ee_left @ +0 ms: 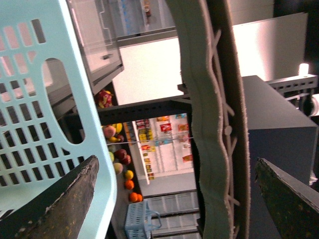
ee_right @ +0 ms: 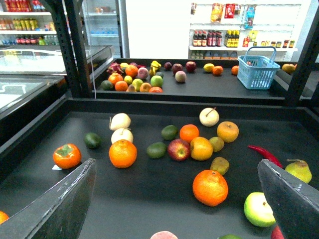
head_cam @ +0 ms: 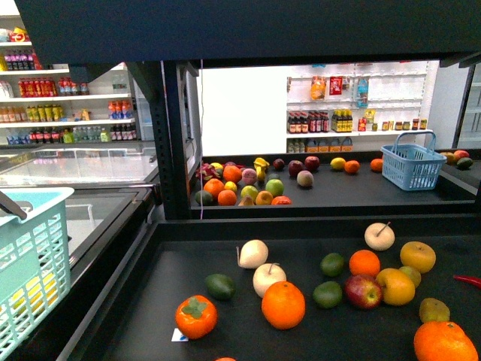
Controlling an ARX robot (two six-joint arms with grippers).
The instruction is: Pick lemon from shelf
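Readable text: none.
Bottles (head_cam: 319, 120) and hanging packets (ee_right: 222, 11) on the white store shelves (head_cam: 353, 134) carry labels, all too small and blurred to read. A small white and blue tag (head_cam: 179, 335) lies on the black shelf (head_cam: 188, 263) beside an orange fruit; its print cannot be made out.
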